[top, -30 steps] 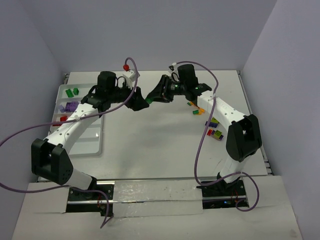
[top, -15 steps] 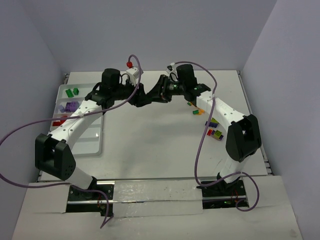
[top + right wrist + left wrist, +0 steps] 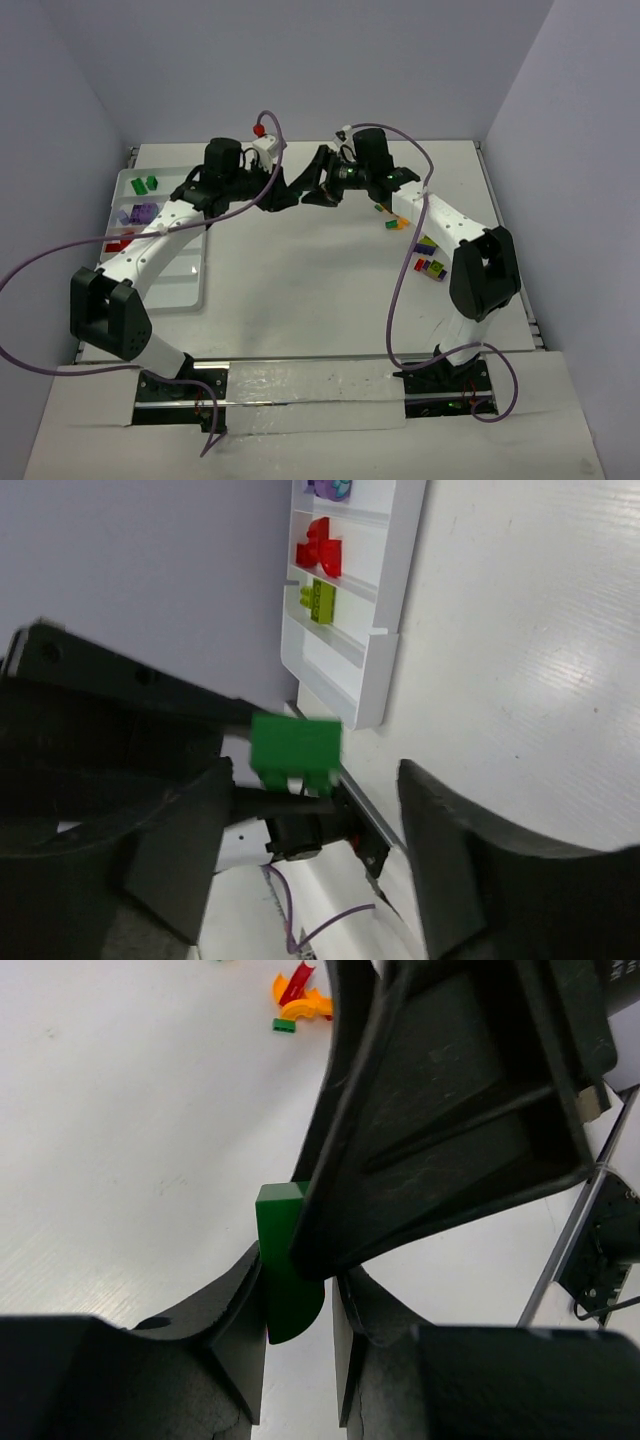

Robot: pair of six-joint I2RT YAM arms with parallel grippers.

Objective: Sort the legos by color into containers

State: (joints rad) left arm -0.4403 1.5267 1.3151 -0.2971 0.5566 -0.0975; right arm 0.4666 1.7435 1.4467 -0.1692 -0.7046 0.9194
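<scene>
Moved since a second ago — left jaws closed onto the dark green brick (image 3: 280,1260), right jaws parted, all above the surface (image 3: 330,270). Likely light, rigid, slick — best held squarely by flat sides.

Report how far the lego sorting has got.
Done: green bricks, purple bricks and red bricks lie in separate compartments of the tray. In hand: the left hand grips a dark green brick, the right hand open beside it. Left: loose bricks lie by the right arm, unsorted.
</scene>
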